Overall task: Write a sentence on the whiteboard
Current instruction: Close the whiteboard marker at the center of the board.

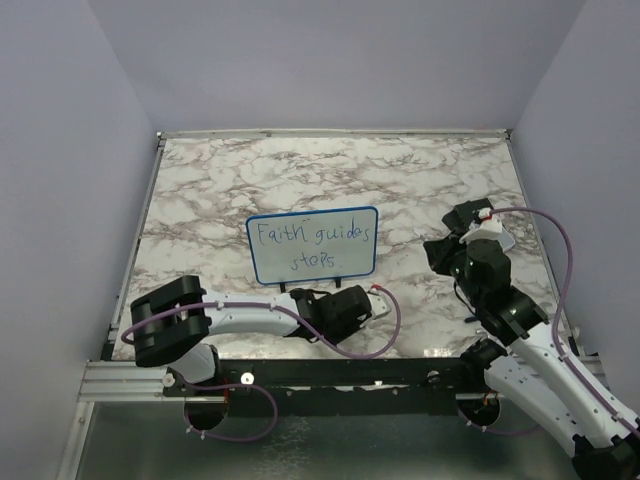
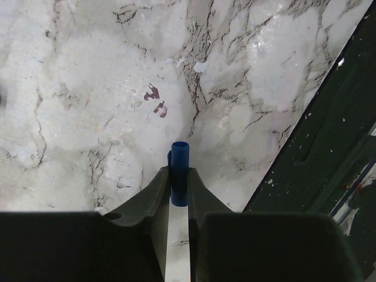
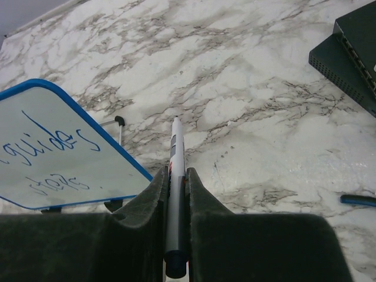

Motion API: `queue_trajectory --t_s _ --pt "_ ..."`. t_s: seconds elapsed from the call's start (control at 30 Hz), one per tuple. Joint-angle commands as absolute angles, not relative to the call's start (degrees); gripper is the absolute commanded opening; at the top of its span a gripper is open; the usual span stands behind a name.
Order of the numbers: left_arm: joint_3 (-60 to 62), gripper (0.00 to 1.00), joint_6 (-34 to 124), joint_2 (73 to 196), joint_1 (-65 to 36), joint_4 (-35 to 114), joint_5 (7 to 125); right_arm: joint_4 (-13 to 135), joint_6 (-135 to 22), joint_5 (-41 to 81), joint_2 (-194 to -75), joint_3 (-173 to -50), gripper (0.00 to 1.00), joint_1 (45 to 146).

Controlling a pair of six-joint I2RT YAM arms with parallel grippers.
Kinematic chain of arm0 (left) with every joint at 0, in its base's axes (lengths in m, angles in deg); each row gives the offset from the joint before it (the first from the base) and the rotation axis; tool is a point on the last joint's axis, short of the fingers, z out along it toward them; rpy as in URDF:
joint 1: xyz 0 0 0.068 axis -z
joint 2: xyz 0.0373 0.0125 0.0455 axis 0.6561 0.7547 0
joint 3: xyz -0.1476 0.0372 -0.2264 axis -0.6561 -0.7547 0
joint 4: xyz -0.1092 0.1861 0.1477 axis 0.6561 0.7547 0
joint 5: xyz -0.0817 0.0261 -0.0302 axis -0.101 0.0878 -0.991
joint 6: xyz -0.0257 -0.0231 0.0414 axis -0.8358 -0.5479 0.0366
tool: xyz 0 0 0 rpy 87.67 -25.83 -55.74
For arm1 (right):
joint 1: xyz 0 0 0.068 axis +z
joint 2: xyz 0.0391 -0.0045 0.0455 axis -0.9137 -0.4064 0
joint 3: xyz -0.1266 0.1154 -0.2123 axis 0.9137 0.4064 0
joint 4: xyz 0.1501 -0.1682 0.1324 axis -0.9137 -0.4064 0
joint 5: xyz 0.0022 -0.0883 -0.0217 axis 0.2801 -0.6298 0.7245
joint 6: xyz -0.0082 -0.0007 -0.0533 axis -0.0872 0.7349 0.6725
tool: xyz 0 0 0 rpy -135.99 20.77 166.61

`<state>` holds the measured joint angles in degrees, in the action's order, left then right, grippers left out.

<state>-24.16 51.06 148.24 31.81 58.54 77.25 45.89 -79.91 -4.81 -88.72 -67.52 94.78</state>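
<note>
The whiteboard (image 1: 312, 245), white with a thin blue frame, stands on two black feet mid-table; its corner also shows in the right wrist view (image 3: 53, 147). The sentence (image 1: 310, 240) in blue ink reads "Faith guides" over "steps". My right gripper (image 3: 175, 173) is shut on a grey-white marker (image 3: 175, 147) that points forward past the board's edge, just to the right of the board. My left gripper (image 2: 179, 173), low near the front edge (image 1: 372, 306), is shut on a short blue marker cap (image 2: 180, 158).
A dark rail (image 2: 329, 147) borders the table's near edge, close to my left gripper. A dark block (image 3: 352, 53) lies at the top right of the right wrist view, and a thin blue object (image 3: 358, 200) lies at its right edge. Purple walls enclose the table.
</note>
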Motion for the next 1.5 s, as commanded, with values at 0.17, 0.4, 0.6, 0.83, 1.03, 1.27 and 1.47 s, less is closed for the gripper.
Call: queue_trajectory --t_s 0.17,0.4,0.6,0.83,1.03,1.27,1.47 --pt "-25.9 0.12 55.3 133.9 32.2 56.8 82.6 25.6 -82.4 1.4 -89.8 -79.6 0.01 94.6" --pt "-29.6 0.12 61.1 123.8 32.2 52.6 83.9 16.1 -78.2 15.5 -91.8 -87.2 0.01 94.6" --pt "-31.6 0.12 64.3 117.0 32.2 52.4 83.6 15.5 -74.2 38.7 -93.6 -88.5 0.01 94.6" --pt "-32.5 0.12 65.2 114.2 32.2 52.4 80.9 16.0 -73.9 50.5 -96.3 -87.2 0.01 94.6" --pt "-32.7 0.12 64.9 113.6 32.3 51.8 79.6 20.5 -75.9 53.8 -96.7 -83.2 0.01 94.6" --pt "-33.0 0.12 65.0 113.7 32.4 51.3 77.8 22.7 -75.7 55.8 -97.7 -81.9 0.01 94.6" --pt "-33.2 0.11 65.4 113.4 33.3 51.3 78.1 22.3 -75.3 54.7 -98.1 -82.1 0.01 94.6"
